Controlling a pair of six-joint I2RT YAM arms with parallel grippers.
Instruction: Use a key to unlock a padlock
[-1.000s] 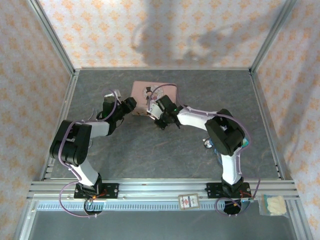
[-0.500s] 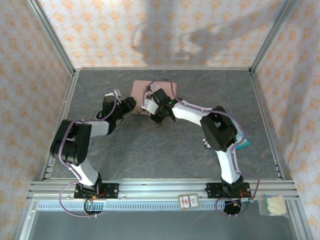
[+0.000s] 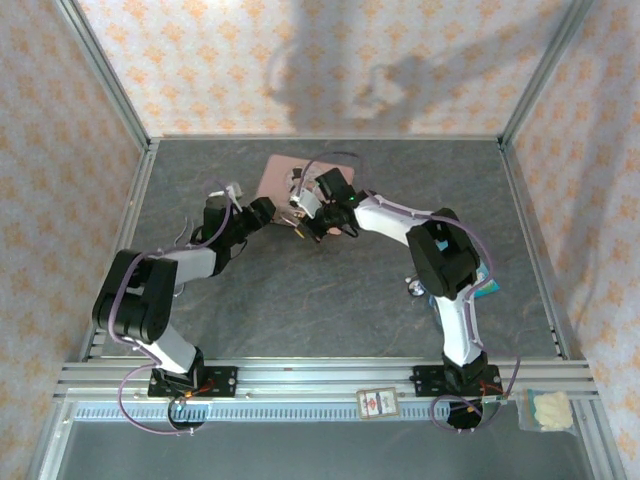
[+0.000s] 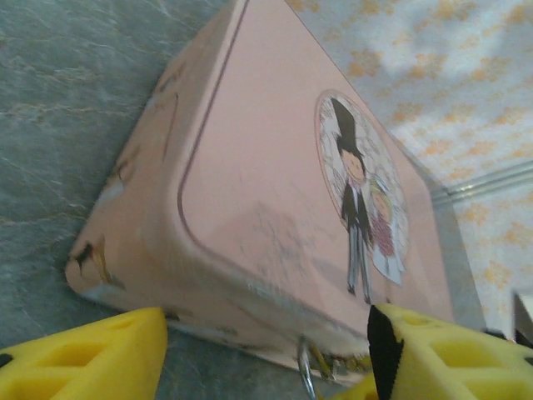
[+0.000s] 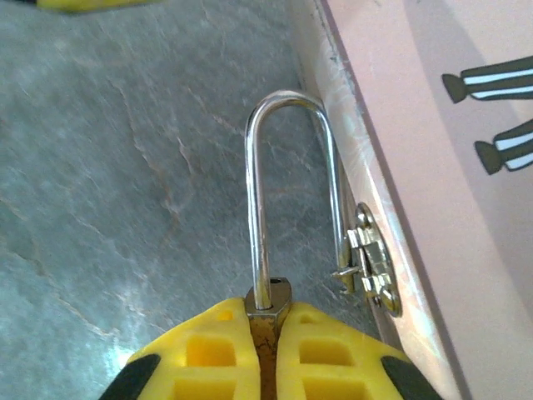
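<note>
I count two grippers of mine, one pink tin and one padlock. My right gripper [image 5: 266, 318] is clamped tight on the padlock [image 5: 252, 200]. Its two yellow fingers pinch the brass-coloured body so that just a sliver of it shows between them. The thin silvery shackle stands out from the body as a tall U. One leg runs into the body, and the other ends free in a small notch right at the tin's one metal hasp [image 5: 372, 268]; I cannot tell whether it passes through. The padlock sits over the grey table [image 5: 125, 167], just beside the front wall of the pink tin [image 4: 275, 192]. My left gripper [image 4: 268, 354] stands wide, holding nothing, with the tin's front edge ahead of it.
</note>
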